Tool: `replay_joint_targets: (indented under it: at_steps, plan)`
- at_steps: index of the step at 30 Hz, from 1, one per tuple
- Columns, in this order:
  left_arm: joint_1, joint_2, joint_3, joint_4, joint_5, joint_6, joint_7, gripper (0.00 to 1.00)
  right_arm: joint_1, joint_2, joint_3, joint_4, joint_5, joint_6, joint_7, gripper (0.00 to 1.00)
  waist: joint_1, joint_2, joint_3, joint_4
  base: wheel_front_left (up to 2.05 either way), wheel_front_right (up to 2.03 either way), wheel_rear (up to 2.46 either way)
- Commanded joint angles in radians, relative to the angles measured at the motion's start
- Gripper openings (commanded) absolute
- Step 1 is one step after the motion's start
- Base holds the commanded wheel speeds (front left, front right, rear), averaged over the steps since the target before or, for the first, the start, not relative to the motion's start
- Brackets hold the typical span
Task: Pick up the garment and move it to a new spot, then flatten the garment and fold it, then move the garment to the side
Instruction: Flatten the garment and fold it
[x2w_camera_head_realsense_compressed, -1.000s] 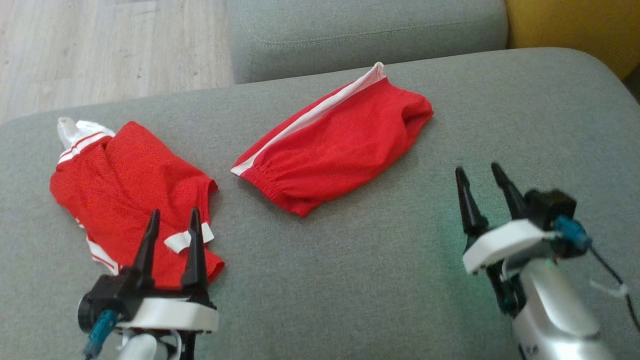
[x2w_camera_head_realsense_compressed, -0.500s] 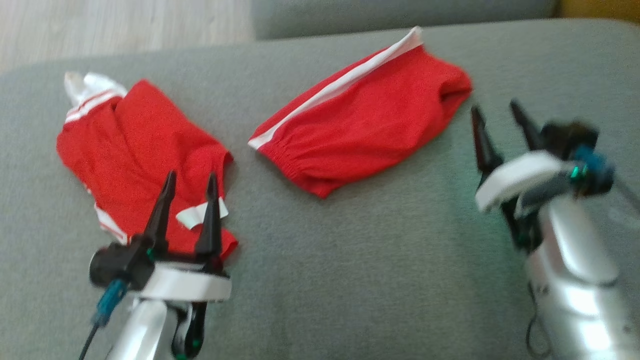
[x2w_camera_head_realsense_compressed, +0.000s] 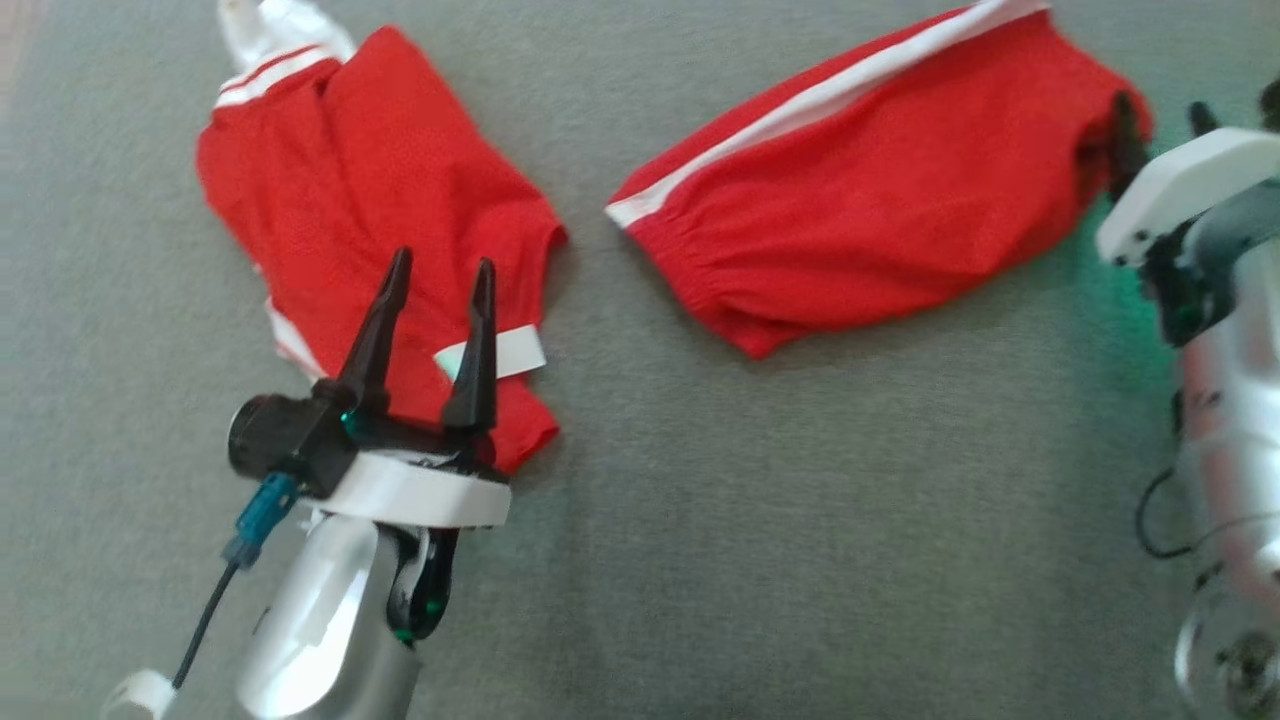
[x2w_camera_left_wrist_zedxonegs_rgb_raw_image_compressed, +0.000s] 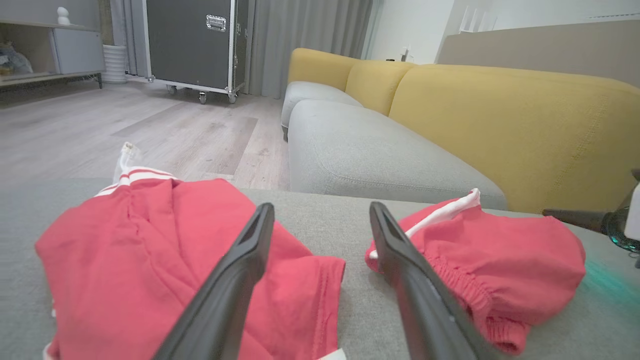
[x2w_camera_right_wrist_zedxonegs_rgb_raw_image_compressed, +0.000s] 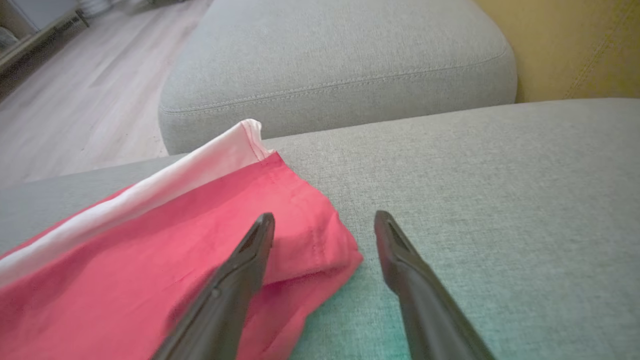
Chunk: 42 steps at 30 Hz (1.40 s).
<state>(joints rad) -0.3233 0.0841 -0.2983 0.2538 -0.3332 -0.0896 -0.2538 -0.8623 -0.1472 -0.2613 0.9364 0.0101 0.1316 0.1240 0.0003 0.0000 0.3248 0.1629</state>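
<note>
Working on a broad grey woven-fabric sofa seat cushion (x2w_camera_head_realsense_compressed: 780, 560), with two garments well apart on it. Treating as the task garment the red fabric shorts with a white side stripe and gathered elastic band (x2w_camera_head_realsense_compressed: 880, 190), lying roughly flat and slanted across the cushion's right half; judging so from the right jaws standing at its end. Leaving the crumpled red jersey with white striped trim (x2w_camera_head_realsense_compressed: 380, 190) at the left.

Holding the right jaws spread wide, pinching nothing, at the far right end of the shorts, straddling the folded edge with one finger over red cloth and the other over bare cushion. Judging this stance as lining up a bite on the doubled edge, so as to lift both layers together.

Holding the left jaws spread wide too, gripping nothing, above the near hem of the jersey, just beside its white tab (x2w_camera_head_realsense_compressed: 495, 352); not telling whether touching cloth.

Noting open room: bare cushion in front of both garments and right of the shorts. Noting limits: pale wood floor (x2w_camera_left_wrist_zedxonegs_rgb_raw_image_compressed: 150, 130) beyond the far edge behind the jersey, a second grey cushion (x2w_camera_right_wrist_zedxonegs_rgb_raw_image_compressed: 340, 65) and a yellow upholstered sofa back (x2w_camera_left_wrist_zedxonegs_rgb_raw_image_compressed: 500, 115) beyond the shorts.
</note>
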Motion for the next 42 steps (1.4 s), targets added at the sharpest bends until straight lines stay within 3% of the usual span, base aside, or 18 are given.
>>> replay_joint_targets:
  at_steps: [1,8,15,16,17,18,31,37,42]
  plan:
    - [-0.038,0.005,0.023,-0.015,0.008,-0.008,-0.008,1.00,-0.062,-0.019,-0.021,0.009,-0.041,-0.001,0.004,1.00,-0.0003,0.0000,0.030,0.041,0.00,0.00,0.00]
    - [-0.070,-0.008,0.028,0.004,0.015,-0.021,-0.008,1.00,-0.118,-0.051,-0.124,0.117,-0.168,-0.001,0.023,1.00,-0.0003,0.0000,0.046,0.077,0.00,0.00,0.00]
    - [-0.070,-0.019,0.050,0.003,0.021,-0.028,-0.008,1.00,-0.139,-0.042,-0.174,0.213,-0.250,-0.001,0.083,1.00,-0.0003,0.0000,0.051,0.082,0.00,0.00,0.00]
    - [-0.069,-0.020,0.053,0.002,0.023,-0.029,-0.008,1.00,-0.143,-0.038,-0.177,0.221,-0.256,-0.001,0.086,0.80,-0.0003,0.0000,0.051,0.080,0.00,0.00,0.00]
    - [-0.068,-0.021,0.056,0.002,0.024,-0.030,-0.008,1.00,-0.146,-0.035,-0.180,0.226,-0.261,-0.001,0.086,0.20,-0.0003,0.0000,0.051,0.077,0.00,0.00,0.00]
    - [-0.067,-0.022,0.059,0.002,0.025,-0.030,-0.008,1.00,-0.150,-0.032,-0.179,0.231,-0.267,-0.001,0.081,0.00,-0.0003,0.0000,0.050,0.073,0.00,0.00,0.00]
    - [-0.036,-0.028,0.101,-0.008,0.047,-0.037,-0.008,1.00,-0.150,-0.035,-0.133,0.253,-0.232,-0.001,-0.140,0.00,-0.0003,0.0000,-0.022,-0.033,0.00,0.00,0.00]
    - [-0.005,-0.026,0.119,-0.022,0.062,-0.039,-0.008,1.00,-0.073,-0.109,-0.181,0.257,-0.188,-0.001,-0.189,0.00,-0.0003,0.0000,-0.068,-0.086,0.00,0.00,0.00]
    - [0.016,-0.025,0.123,-0.029,0.065,-0.040,-0.008,1.00,-0.004,-0.167,-0.250,0.217,-0.234,-0.001,-0.208,0.00,-0.0003,0.0000,-0.089,-0.097,0.00,0.00,0.00]
